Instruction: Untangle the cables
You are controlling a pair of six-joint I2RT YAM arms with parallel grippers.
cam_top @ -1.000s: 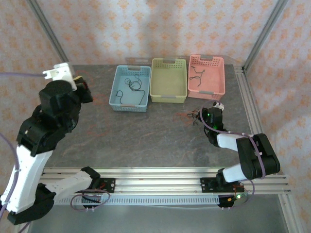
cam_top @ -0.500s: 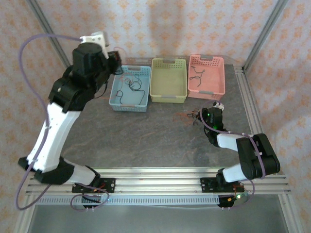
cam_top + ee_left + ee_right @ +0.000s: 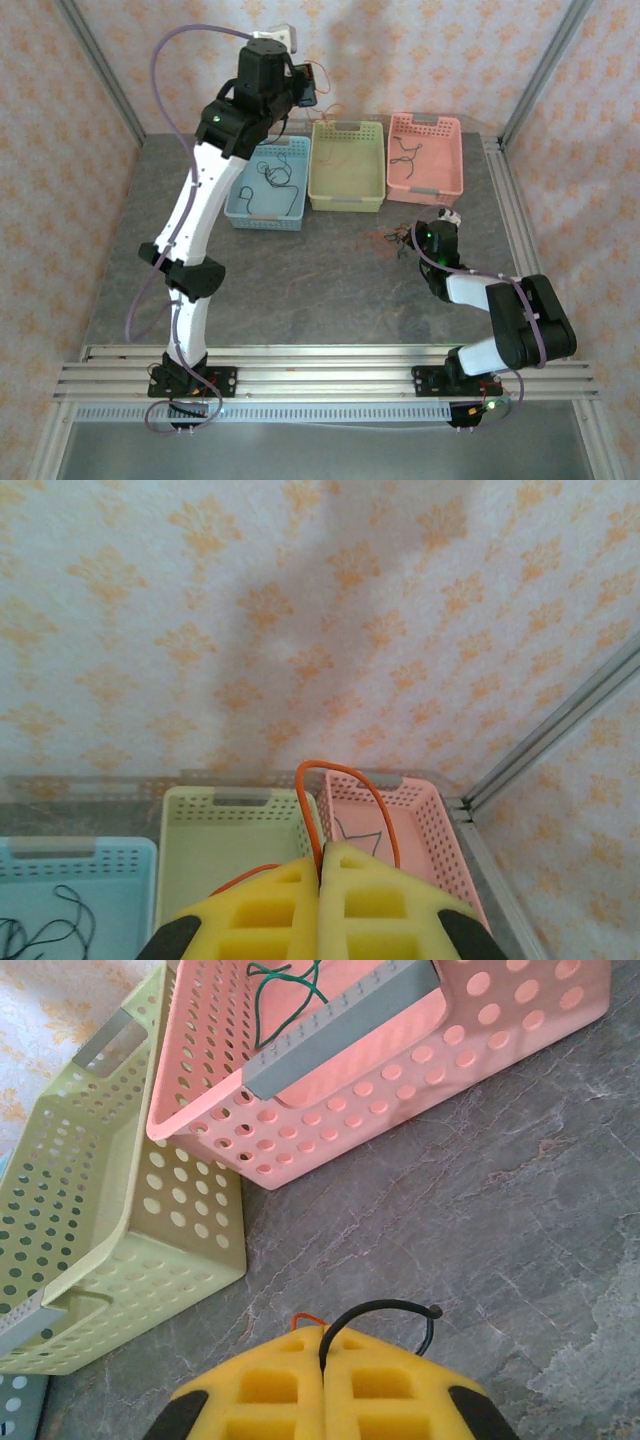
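The left hand [image 3: 322, 868], shut on an orange-red cable [image 3: 325, 764], has been swung from far left of the green basket [image 3: 347, 127] to high above it, so one strand appears freed. The right hand [image 3: 322, 1345] is clamped on a black cable [image 3: 390, 1303] of the tangle [image 3: 395, 240], right of that basket. The wall [image 3: 400, 60] is found close behind the basket, with open room left above its mouth.

Orange cable [image 3: 320, 763], lower ends hidden behind left hand [image 3: 321, 858].

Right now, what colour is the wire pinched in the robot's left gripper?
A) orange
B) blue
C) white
A: in the left wrist view, an orange wire loops up out of the shut left gripper.
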